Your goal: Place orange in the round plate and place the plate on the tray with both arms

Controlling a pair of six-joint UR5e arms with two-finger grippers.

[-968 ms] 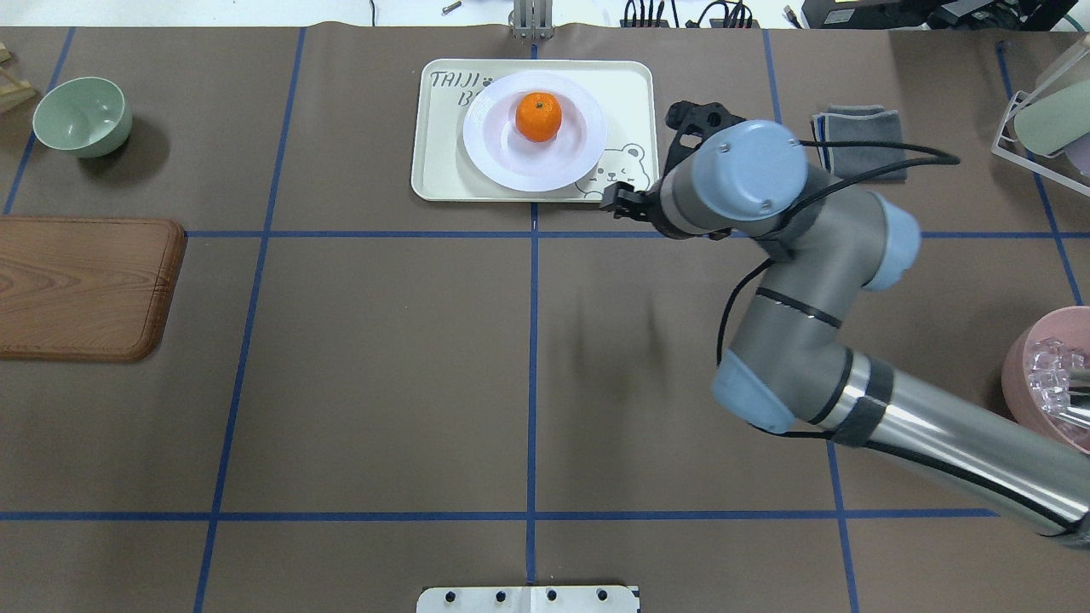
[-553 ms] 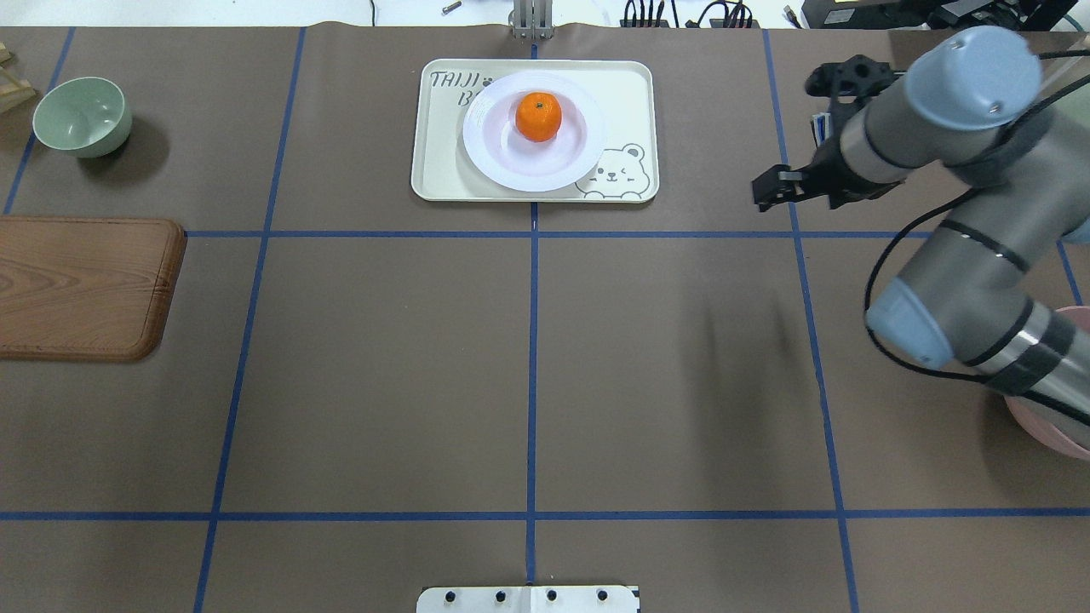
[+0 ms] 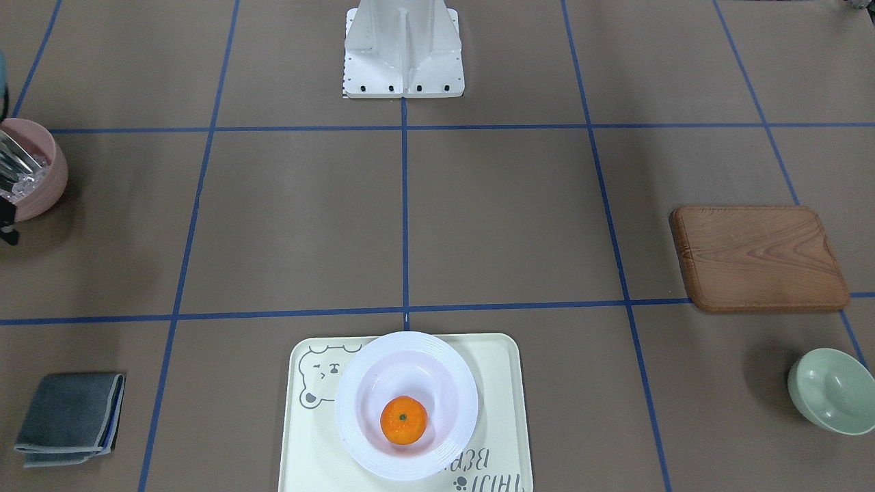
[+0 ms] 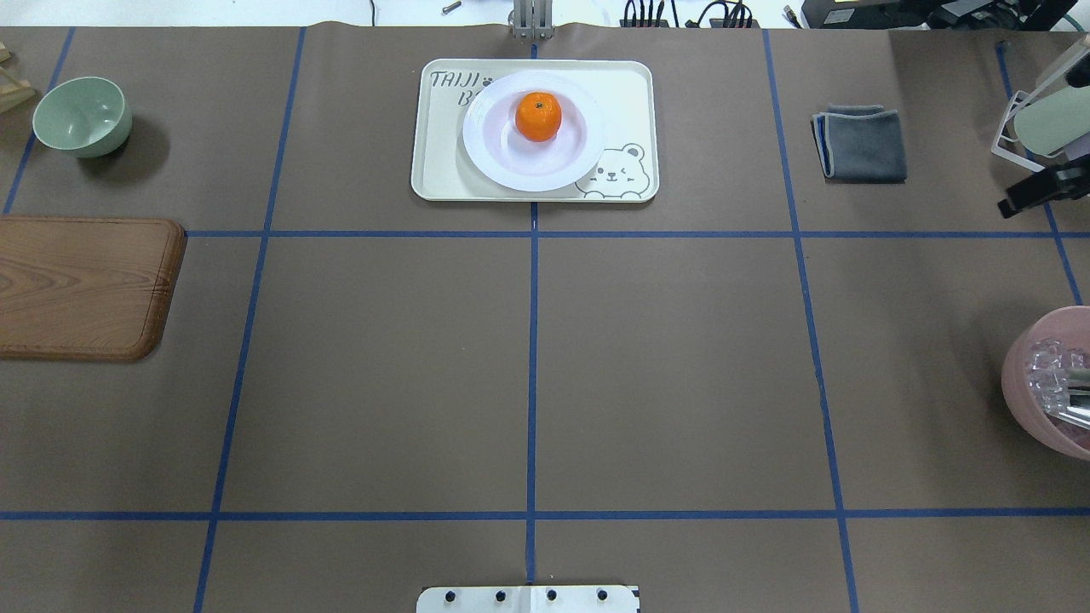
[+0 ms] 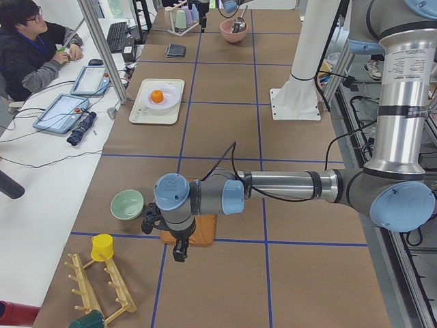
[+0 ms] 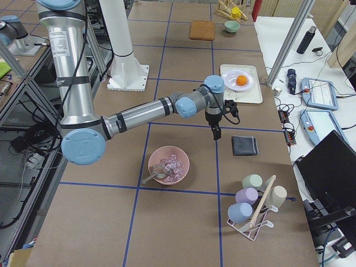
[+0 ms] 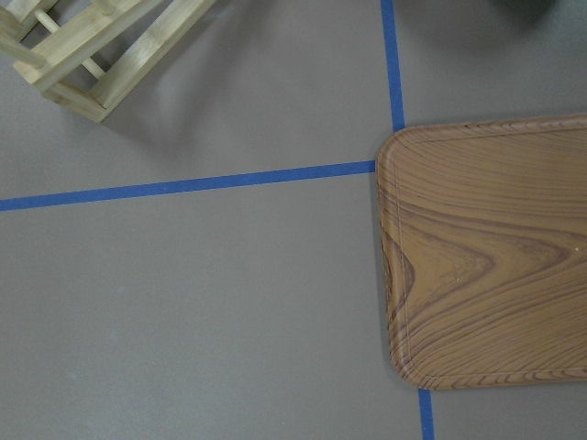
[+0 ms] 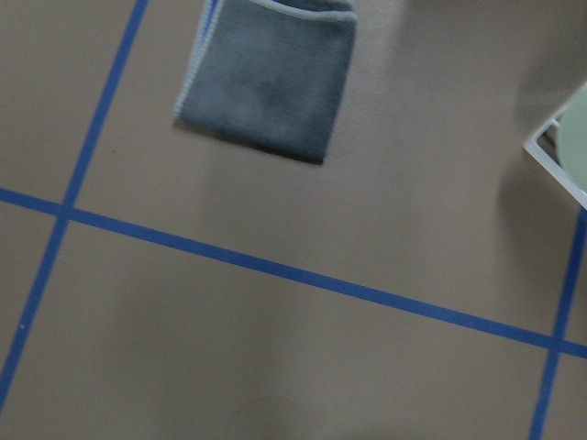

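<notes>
The orange (image 4: 538, 117) lies in the white round plate (image 4: 511, 166), and the plate rests on the cream bear tray (image 4: 443, 162) at the table's far middle. From the front, the orange (image 3: 403, 419) sits in the plate (image 3: 355, 417) on the tray (image 3: 502, 410). No gripper touches them. Only a black tip of my right gripper (image 4: 1015, 204) shows at the right edge, beside the grey cloth; I cannot tell its state. My left gripper (image 5: 180, 254) hangs over the wooden board's near end, seen only from the side, so I cannot tell its state.
A mint-green bowl (image 4: 83, 115) and a wooden board (image 4: 85, 285) lie on the left. A folded grey cloth (image 4: 860, 143), a cup rack (image 4: 1047, 119) and a pink bowl (image 4: 1035, 392) holding clear pieces sit on the right. A person (image 5: 27, 41) sits beyond the table's far side.
My right arm has swung away from the tray's right side, across to the table's right edge. Orange, plate and tray have stayed put.
</notes>
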